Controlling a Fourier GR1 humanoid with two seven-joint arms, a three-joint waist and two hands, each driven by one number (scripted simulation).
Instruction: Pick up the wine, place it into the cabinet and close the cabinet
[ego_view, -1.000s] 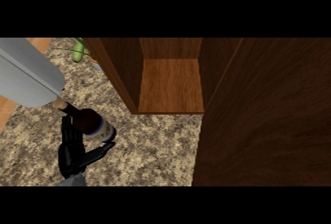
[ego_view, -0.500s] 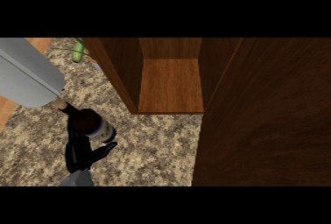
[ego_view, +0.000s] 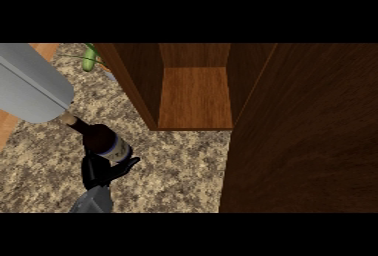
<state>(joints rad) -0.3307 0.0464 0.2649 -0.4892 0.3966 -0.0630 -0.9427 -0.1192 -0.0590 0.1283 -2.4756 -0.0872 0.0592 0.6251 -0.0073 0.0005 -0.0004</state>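
I had the left hand at the wine but not yet gripping it, fingers still open beside its lower body, neck tilted up-left toward a grey object. The open cabinet lay up and to the right of the bottle — near, across speckled counter. Its dark door stood wide, leaving room.

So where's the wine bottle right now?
In the head view the wine bottle is at lower left over the counter, with the robot hand closing in on it, left of the open cabinet.
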